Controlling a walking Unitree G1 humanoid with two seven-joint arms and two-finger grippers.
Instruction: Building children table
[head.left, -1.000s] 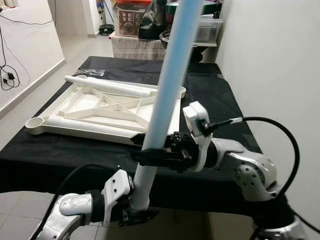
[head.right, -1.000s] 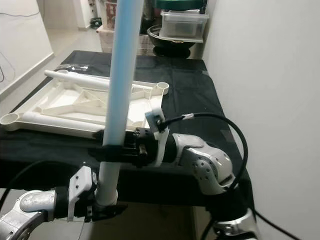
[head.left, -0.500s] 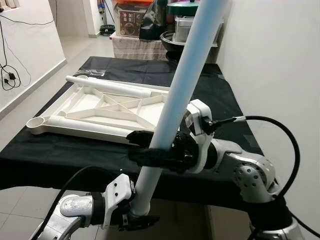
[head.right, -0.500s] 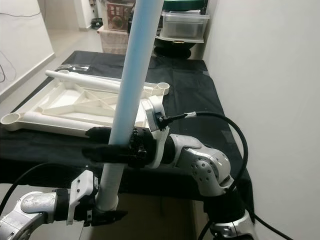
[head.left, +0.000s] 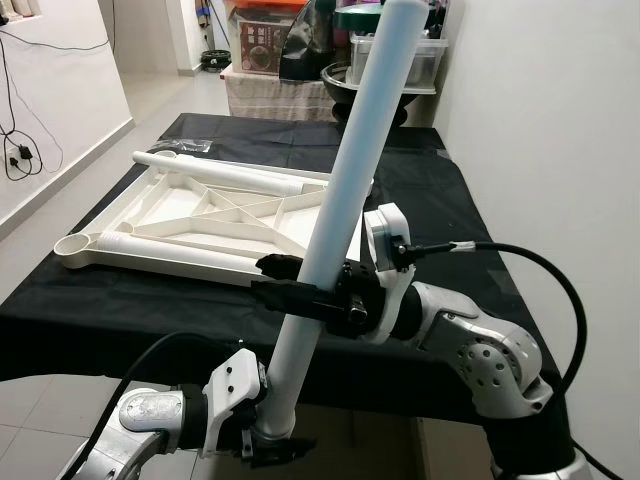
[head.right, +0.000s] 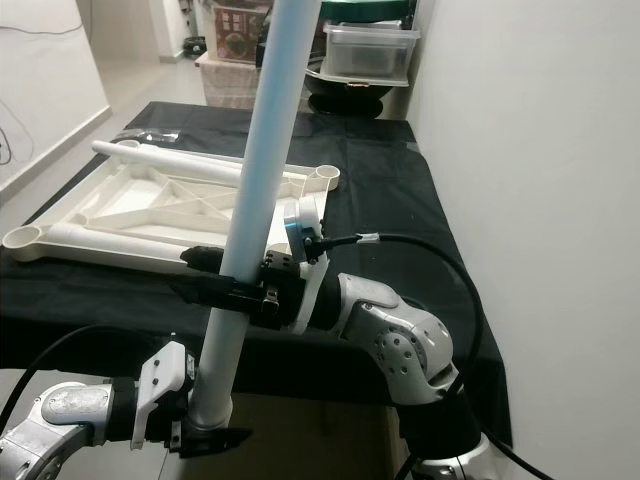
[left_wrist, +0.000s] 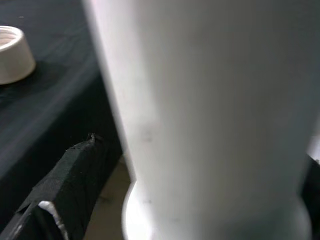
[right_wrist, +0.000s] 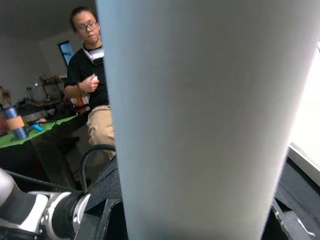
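While the table top (head.left: 200, 225) lies upside down on the black cloth (head.left: 440, 190), ribs up and corner sockets open, one white leg (head.left: 345, 180) is held clear of it in both claws, tilted with its upper end leaning away toward the far side. In the left eye view, the left gripper (head.left: 265, 445) is clenched around the leg's bottom end, below the table edge, and the right gripper (head.left: 285, 290) is clamped across it higher up. I judge the two-point hold is there to steer the long tube, so its end can be aimed at a socket. A second leg (head.left: 225, 172) lies along the far rim of the top, not yet stood up.

In the right eye view, the same leg (head.right: 265, 150) crosses in front of the top, whose near left socket (head.right: 22, 240) and far right socket (head.right: 322, 175) both stand unfilled.

In the left wrist view, the leg's flared foot (left_wrist: 215, 220) sits right against the camera; a corner socket of the top shows at the left, over the cloth.

In the right wrist view, the leg (right_wrist: 200, 110) looms close, and a person (right_wrist: 92, 75) stands behind the robot, watching.
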